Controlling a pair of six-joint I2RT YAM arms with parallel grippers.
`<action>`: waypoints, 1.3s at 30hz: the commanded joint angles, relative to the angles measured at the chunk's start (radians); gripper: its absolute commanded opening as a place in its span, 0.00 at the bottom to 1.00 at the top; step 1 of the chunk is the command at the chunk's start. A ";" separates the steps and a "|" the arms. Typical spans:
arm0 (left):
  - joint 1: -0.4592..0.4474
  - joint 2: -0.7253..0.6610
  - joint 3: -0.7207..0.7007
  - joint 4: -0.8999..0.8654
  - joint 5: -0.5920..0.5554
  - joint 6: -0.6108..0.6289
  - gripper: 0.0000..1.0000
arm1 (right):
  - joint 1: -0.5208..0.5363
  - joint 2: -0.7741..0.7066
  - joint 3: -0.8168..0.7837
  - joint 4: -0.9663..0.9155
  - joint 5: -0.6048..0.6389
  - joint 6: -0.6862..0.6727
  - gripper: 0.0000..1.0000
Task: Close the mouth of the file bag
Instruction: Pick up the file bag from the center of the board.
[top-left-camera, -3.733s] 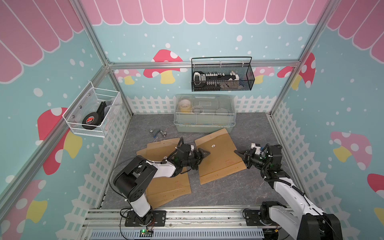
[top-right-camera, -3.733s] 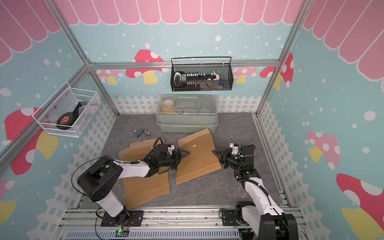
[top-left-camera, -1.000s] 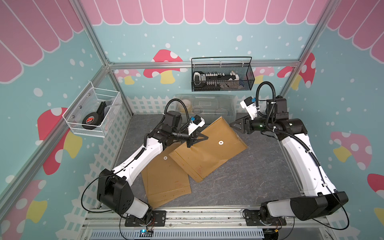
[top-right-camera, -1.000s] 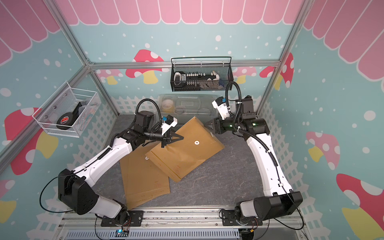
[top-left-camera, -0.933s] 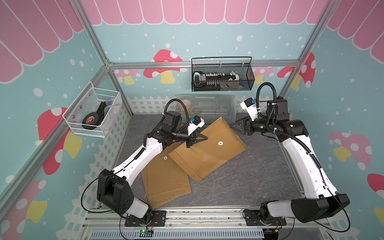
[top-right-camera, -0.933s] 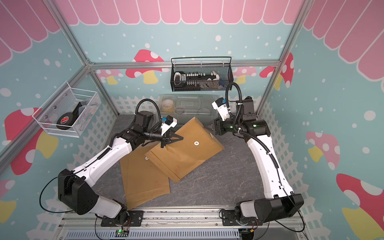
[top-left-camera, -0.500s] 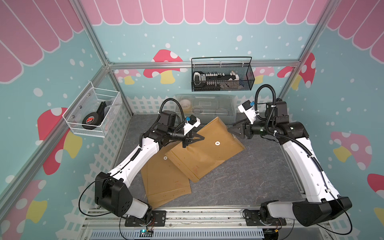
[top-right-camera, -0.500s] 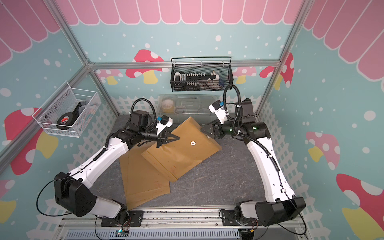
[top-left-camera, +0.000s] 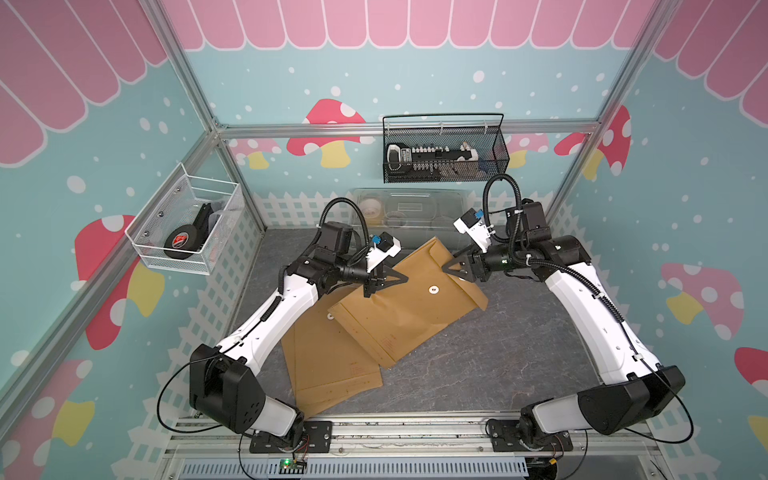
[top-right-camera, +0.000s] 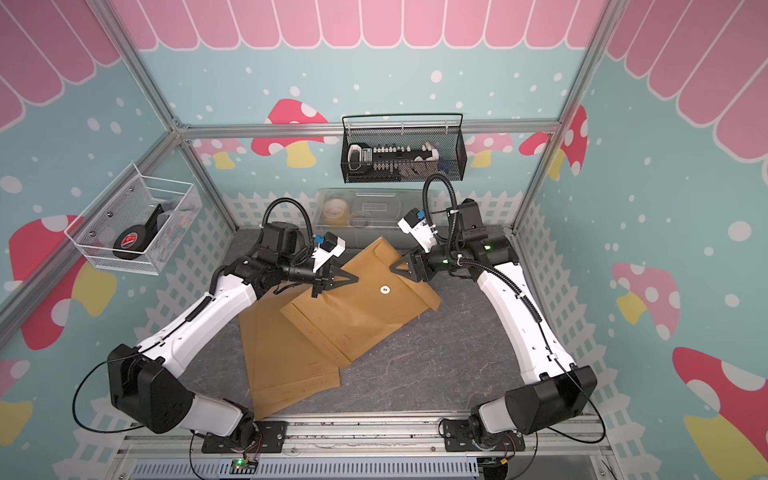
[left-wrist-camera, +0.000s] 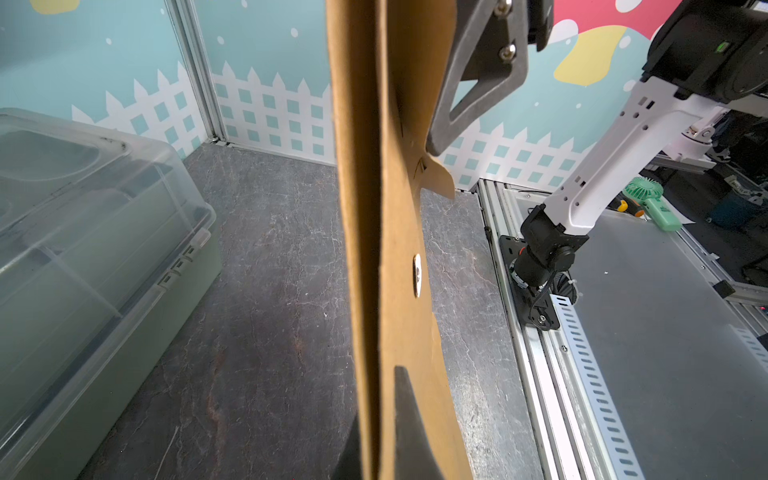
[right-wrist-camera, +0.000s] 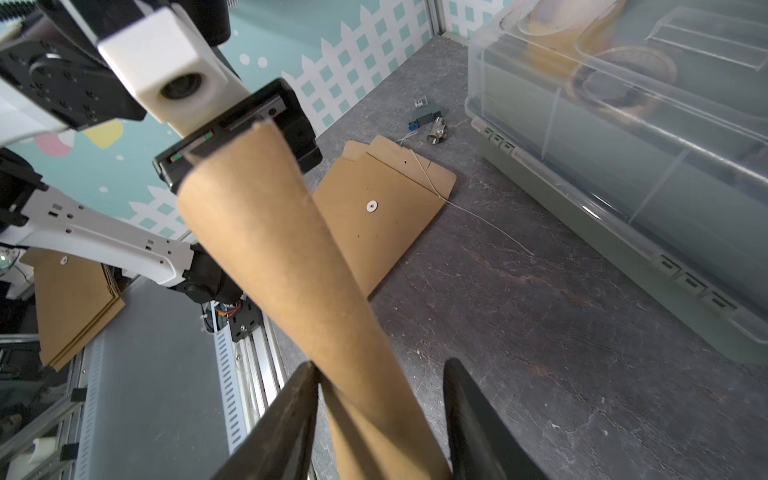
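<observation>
the left robot arm holds a brown file bag (top-left-camera: 407, 316) up off a grey tabletop (top-left-camera: 498, 345) in the middle of the workspace. the bag is tilted, with its lower corner over a stack of other brown bags (top-left-camera: 328, 370) lying flat. the left end effector (top-left-camera: 384, 281) is clenched on the bag's edge, on the side nearer that arm. the right end effector (top-left-camera: 457, 268) sits at the bag's far end, near the flap. in the right wrist view the bag runs between its two fingers (right-wrist-camera: 286, 415), one touching the paper and the other standing clear, so it is released, not gripping. a white round button (top-left-camera: 434, 288) shows on the bag's face. a clear lidded box (top-left-camera: 409, 208) stands behind, by the back wall.
</observation>
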 joint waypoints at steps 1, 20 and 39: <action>0.005 0.001 0.067 -0.008 0.023 0.049 0.00 | 0.012 0.000 0.000 -0.040 -0.027 -0.059 0.37; -0.025 0.081 0.256 -0.049 0.053 -0.043 0.77 | 0.101 -0.026 -0.011 -0.005 0.082 -0.075 0.00; -0.046 0.247 0.488 -0.167 0.056 -0.022 0.80 | 0.142 -0.015 0.042 -0.067 0.112 -0.160 0.00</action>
